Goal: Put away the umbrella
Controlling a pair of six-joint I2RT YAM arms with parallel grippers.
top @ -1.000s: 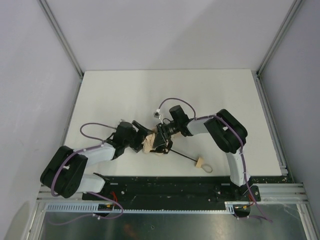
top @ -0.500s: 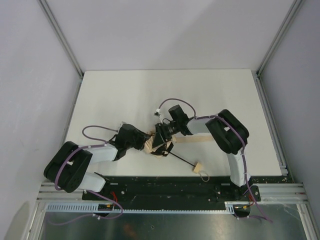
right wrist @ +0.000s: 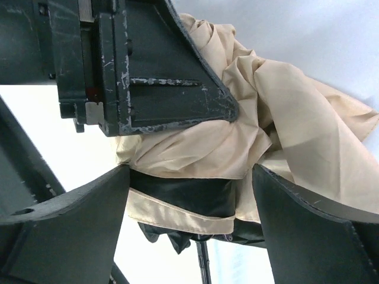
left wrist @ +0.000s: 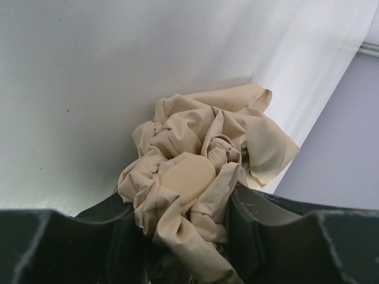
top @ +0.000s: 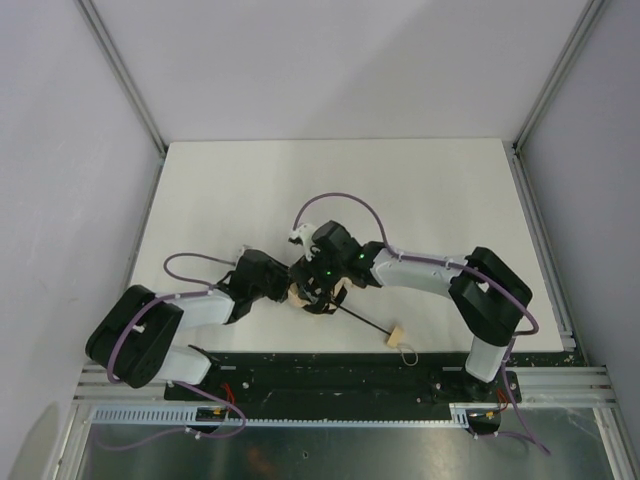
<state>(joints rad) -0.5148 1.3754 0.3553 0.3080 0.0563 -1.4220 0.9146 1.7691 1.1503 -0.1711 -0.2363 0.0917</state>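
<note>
The umbrella [top: 300,294] lies near the table's front edge as a crumpled bunch of tan fabric. Its thin black shaft [top: 365,320] runs right to a small tan handle [top: 397,334] with a loop strap. My left gripper [top: 287,288] comes in from the left, and in the left wrist view it [left wrist: 186,236] is shut on the bunched fabric [left wrist: 201,148] just below the tan end cap [left wrist: 188,177]. My right gripper [top: 320,288] hovers over the same bunch from the right. Its fingers [right wrist: 314,236] stand wide apart around the fabric and black lining [right wrist: 189,198], open.
The white table [top: 250,190] is walled by grey panels left, right and behind. A black base rail [top: 350,372] runs along the near edge, just below the handle. The left gripper's body [right wrist: 136,65] sits close above the right fingers.
The left gripper has closed on the fabric bunch. The right gripper has let go and opened wide, and its wrist has turned and risen a little over the bunch. The handle shifted slightly.
</note>
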